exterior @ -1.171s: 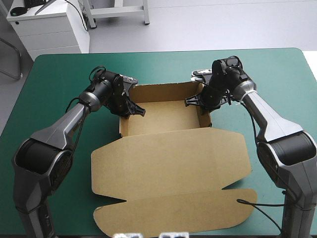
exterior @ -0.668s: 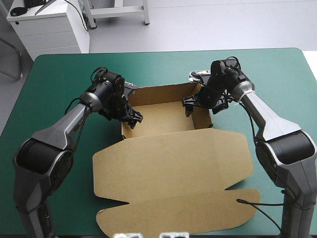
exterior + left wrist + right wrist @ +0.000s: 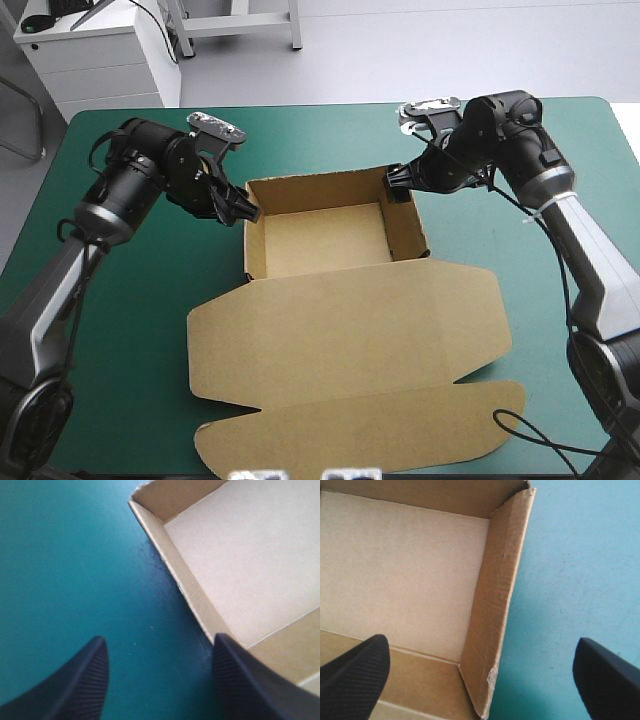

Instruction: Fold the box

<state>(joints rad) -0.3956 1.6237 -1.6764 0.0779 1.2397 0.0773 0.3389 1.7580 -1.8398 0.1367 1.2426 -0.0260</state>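
You are seeing the box (image 3: pixel 345 320) lying mid-desk (image 3: pixel 110 300) on the teal-green cover, its tray walls standing and its lid spreading flat toward 6 o'clock. Your left gripper (image 3: pixel 243 210) is hovering at the tray's 10 o'clock corner, fingers apart. Your right gripper (image 3: pixel 397 185) is hovering at 2 o'clock, fingers spread astride the wall.

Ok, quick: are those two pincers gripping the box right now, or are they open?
Left pincer: open, holding nothing.
Right pincer: open, holding nothing.
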